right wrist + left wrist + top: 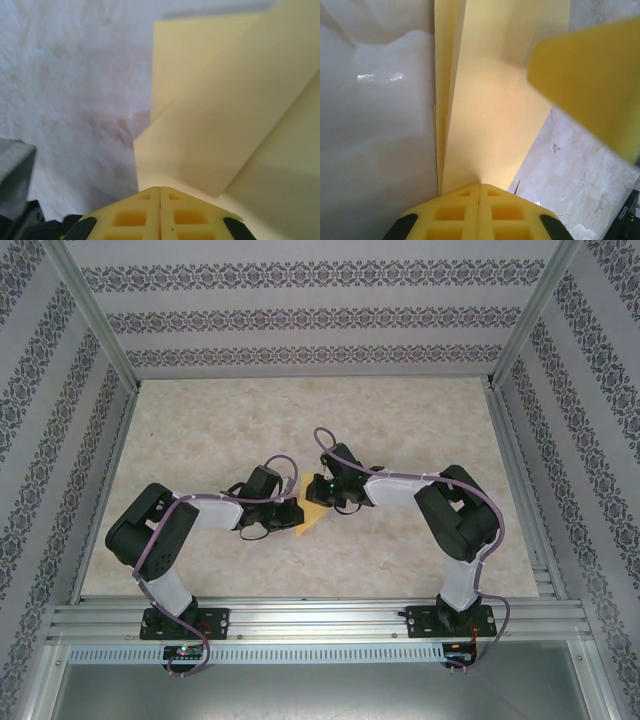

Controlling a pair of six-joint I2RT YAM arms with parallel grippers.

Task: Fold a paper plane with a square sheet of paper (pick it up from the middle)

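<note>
The square sheet of paper (312, 516) is yellow and folded into overlapping layers, and it lies on the table between my two grippers. In the left wrist view the paper (490, 110) runs away from the tips of my left gripper (479, 186), whose jaws are shut and set down on its near end. A blurred yellow finger (590, 85) of the other gripper hangs over it at the upper right. My right gripper (160, 189) is also shut, its tips resting on a folded corner of the paper (225, 110). From above, the left gripper (292, 510) and right gripper (328, 500) almost meet.
The marbled tabletop (300, 420) stretches out behind the grippers. Patterned walls and metal frame posts (95, 310) close in the left, right and back. An aluminium rail (320, 618) carrying both arm bases runs along the near edge.
</note>
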